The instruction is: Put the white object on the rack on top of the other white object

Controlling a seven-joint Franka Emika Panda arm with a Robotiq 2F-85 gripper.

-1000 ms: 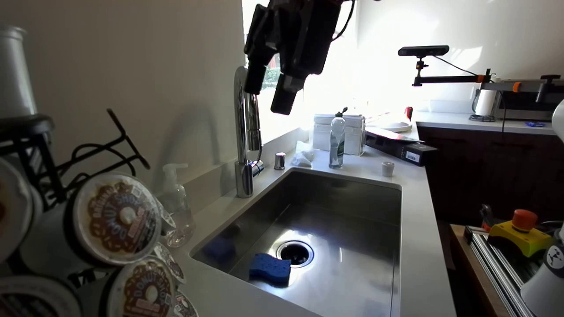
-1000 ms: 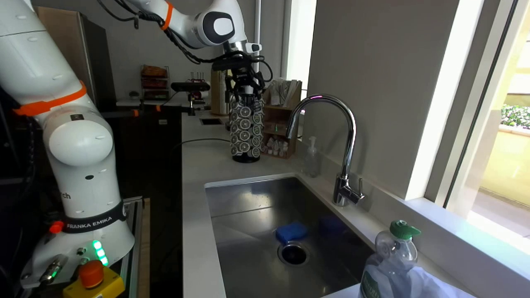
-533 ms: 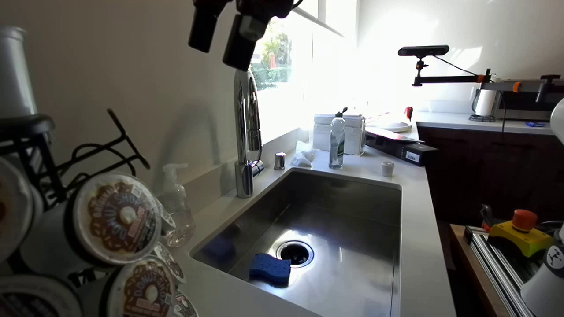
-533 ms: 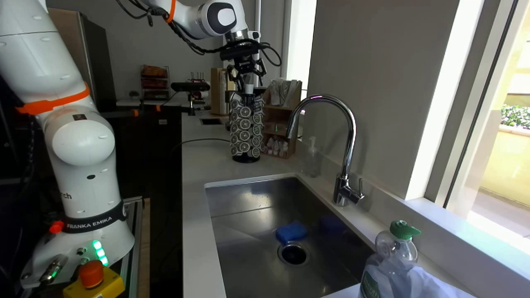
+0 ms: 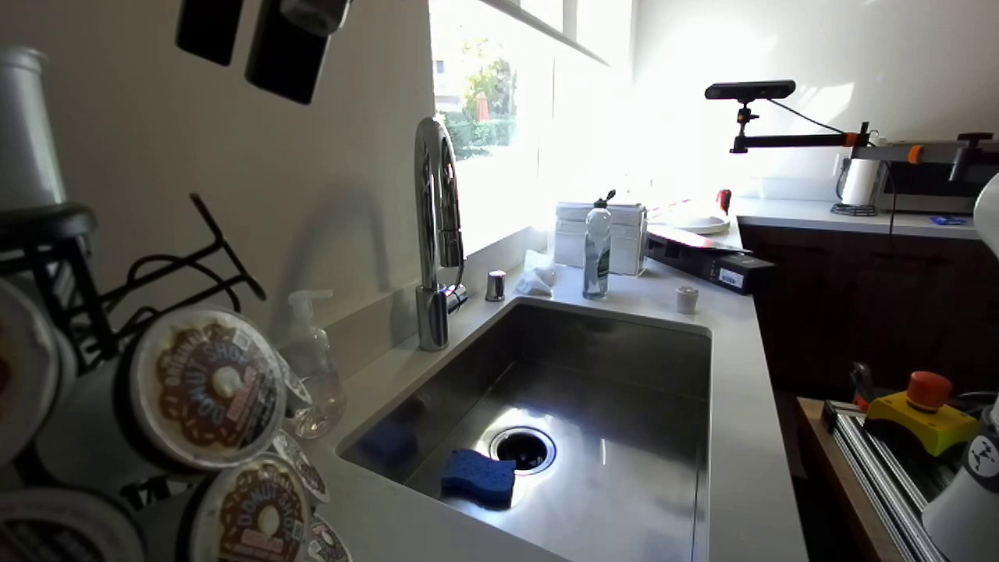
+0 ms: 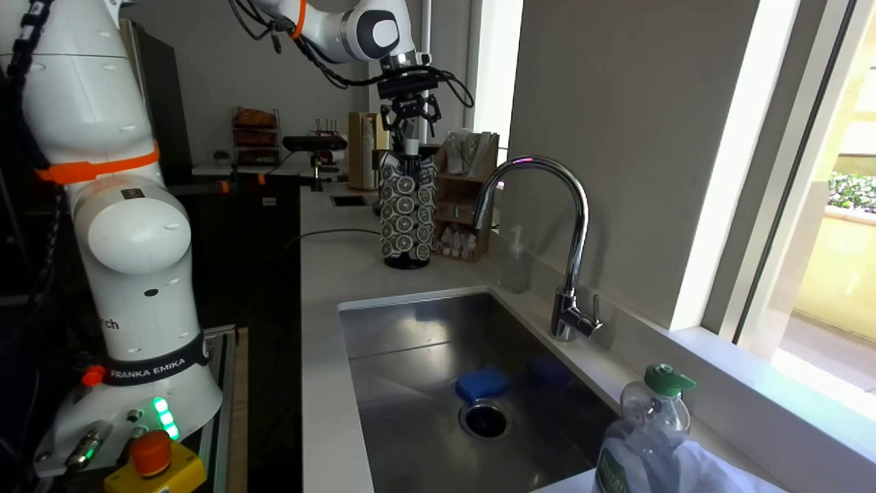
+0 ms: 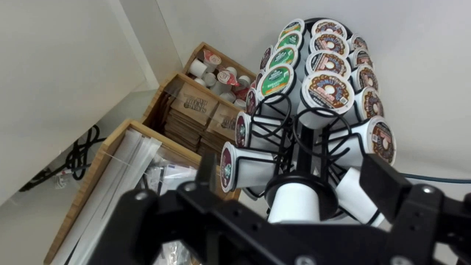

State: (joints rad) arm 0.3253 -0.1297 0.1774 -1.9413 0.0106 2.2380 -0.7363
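Observation:
A plain white cylinder [image 7: 294, 204] stands upright on the round black top of the black wire rack [image 7: 305, 158], which holds coffee pods. It also shows in both exterior views [image 5: 27, 129] [image 6: 411, 146]. My gripper [image 7: 294, 180] is open and empty, with its fingers wide apart above the rack top. The near end of the cylinder is hidden behind the gripper body in the wrist view. The gripper also shows in both exterior views [image 5: 246, 51] [image 6: 413, 131]. Another small white cup [image 5: 687, 300] stands on the counter past the sink.
A wooden organizer [image 7: 198, 110] with packets and pods stands beside the rack. A chrome faucet [image 6: 575, 233], soap dispenser [image 6: 514, 263], steel sink [image 6: 410, 383] with blue sponge [image 6: 482, 383], and dish soap bottle [image 5: 598, 250] are nearby.
The gripper has moved left and up in an exterior view, toward the rack. In the other view it has risen. The cylinder and rack have not moved.

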